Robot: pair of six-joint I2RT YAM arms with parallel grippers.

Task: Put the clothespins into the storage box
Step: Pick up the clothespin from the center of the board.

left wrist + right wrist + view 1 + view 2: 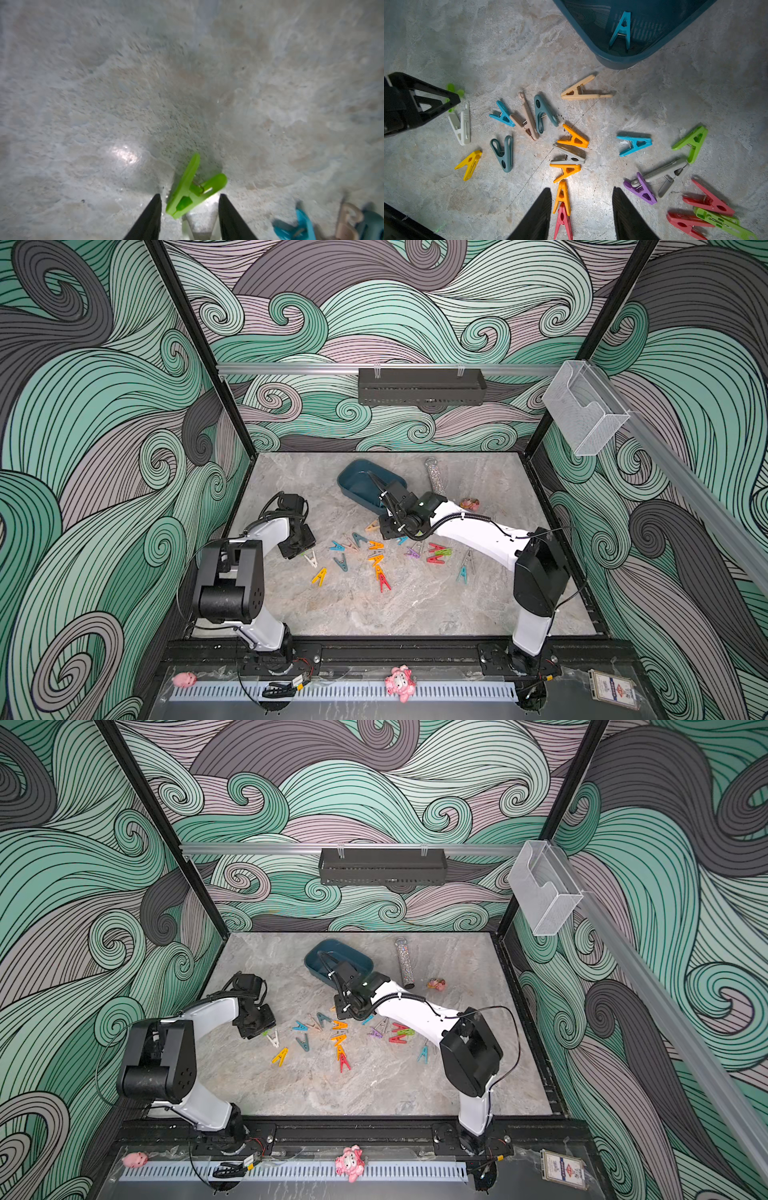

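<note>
Grey marbled desk [415, 605] carries scattered clothespins [575, 141]; one teal clothespin [620, 31] lies inside storage box [612, 61]. Left jaws stand released astride green clothespin [193, 187]. Right jaws stand released, holding nothing.

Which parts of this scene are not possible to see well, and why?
The storage box: in both top views the right arm covers its near end; the right wrist view's edge cuts it off.
The green clothespin: the left wrist view is blurred; whether the left claw grips it is unclear.

Clothespins [566, 168] crowd the middle of the table [415, 614]; its front is bare. The right arm [465, 529] hangs over part of the storage box [353, 485].
</note>
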